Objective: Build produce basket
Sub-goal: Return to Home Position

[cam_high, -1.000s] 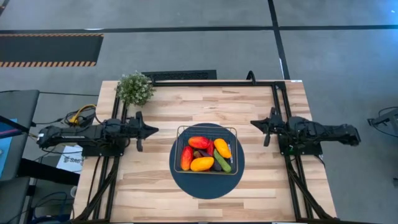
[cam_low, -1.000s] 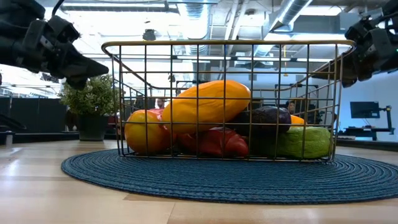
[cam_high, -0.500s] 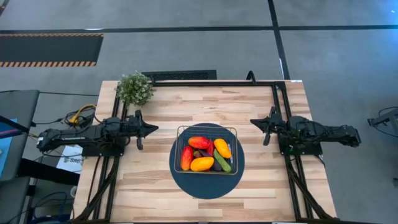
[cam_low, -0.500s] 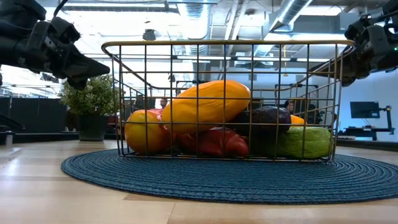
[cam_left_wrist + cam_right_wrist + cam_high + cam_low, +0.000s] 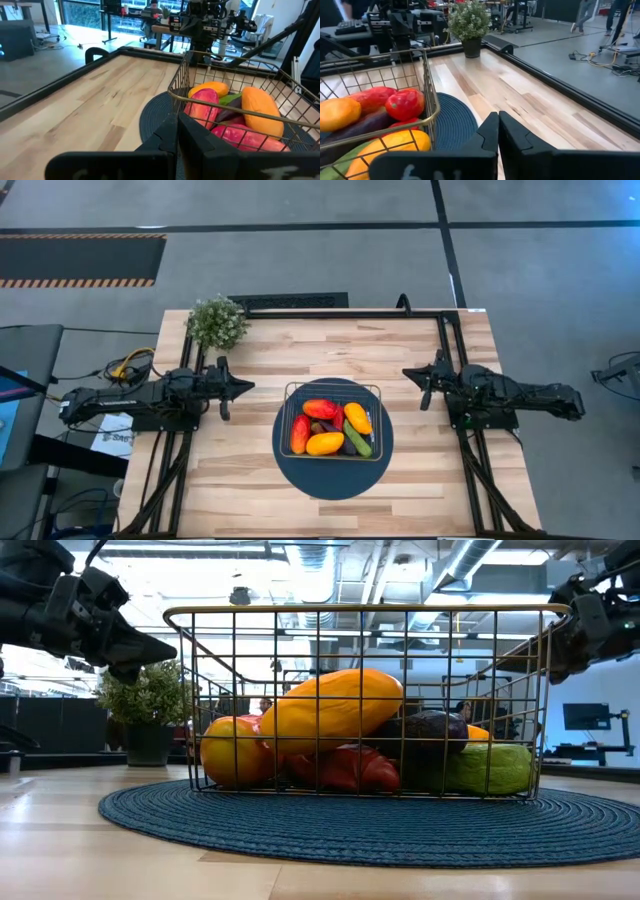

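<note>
The wire basket [image 5: 332,388] stands on a round dark-blue mat [image 5: 332,475] at the table's middle. In it lie the produce: red [image 5: 320,409], yellow [image 5: 357,418], orange [image 5: 324,444], green [image 5: 359,444] and dark purple [image 5: 430,730] pieces, piled on one another. My left gripper [image 5: 246,388] hovers shut to the left of the basket, pointing at it, and also shows in the left wrist view [image 5: 177,127]. My right gripper [image 5: 406,373] hovers slightly open to the right of the basket and also shows in the right wrist view [image 5: 498,122]. Both hang above the table at about the height of the basket's rim [image 5: 365,610].
A bushy potted plant [image 5: 217,322] stands at the table's far left corner. A dark frame rail [image 5: 350,311] runs along the far edge. Bare wood lies in front of the mat [image 5: 330,515] and on both sides under the arms. People and desks show in the room beyond.
My right arm has swung slightly, its gripper tip drifting a little toward the far edge while starting to open. The basket, the produce and my left arm have kept still.
</note>
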Available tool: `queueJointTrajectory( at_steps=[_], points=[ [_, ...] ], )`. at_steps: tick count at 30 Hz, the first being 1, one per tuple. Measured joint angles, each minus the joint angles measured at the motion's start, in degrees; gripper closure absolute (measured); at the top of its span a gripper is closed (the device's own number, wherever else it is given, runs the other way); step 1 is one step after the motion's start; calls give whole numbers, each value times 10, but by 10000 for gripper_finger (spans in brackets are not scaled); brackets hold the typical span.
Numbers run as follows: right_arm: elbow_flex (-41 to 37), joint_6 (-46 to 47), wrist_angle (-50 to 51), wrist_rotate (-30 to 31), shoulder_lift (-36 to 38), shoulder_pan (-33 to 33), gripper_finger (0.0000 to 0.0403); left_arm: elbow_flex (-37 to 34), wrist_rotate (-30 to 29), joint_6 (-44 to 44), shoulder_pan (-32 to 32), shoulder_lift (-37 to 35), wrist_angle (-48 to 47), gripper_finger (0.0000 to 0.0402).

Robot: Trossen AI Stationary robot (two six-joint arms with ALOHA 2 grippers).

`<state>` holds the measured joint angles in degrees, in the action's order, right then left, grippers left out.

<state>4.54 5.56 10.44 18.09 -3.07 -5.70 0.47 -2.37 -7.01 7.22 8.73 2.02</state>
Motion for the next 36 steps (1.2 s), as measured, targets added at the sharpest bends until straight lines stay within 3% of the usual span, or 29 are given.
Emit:
queueJointTrajectory(
  at_steps=[36],
  points=[
    [-1, 0, 2, 0, 0, -1, 375, -1, -2, -11, 0, 0, 0, 401]
  ],
)
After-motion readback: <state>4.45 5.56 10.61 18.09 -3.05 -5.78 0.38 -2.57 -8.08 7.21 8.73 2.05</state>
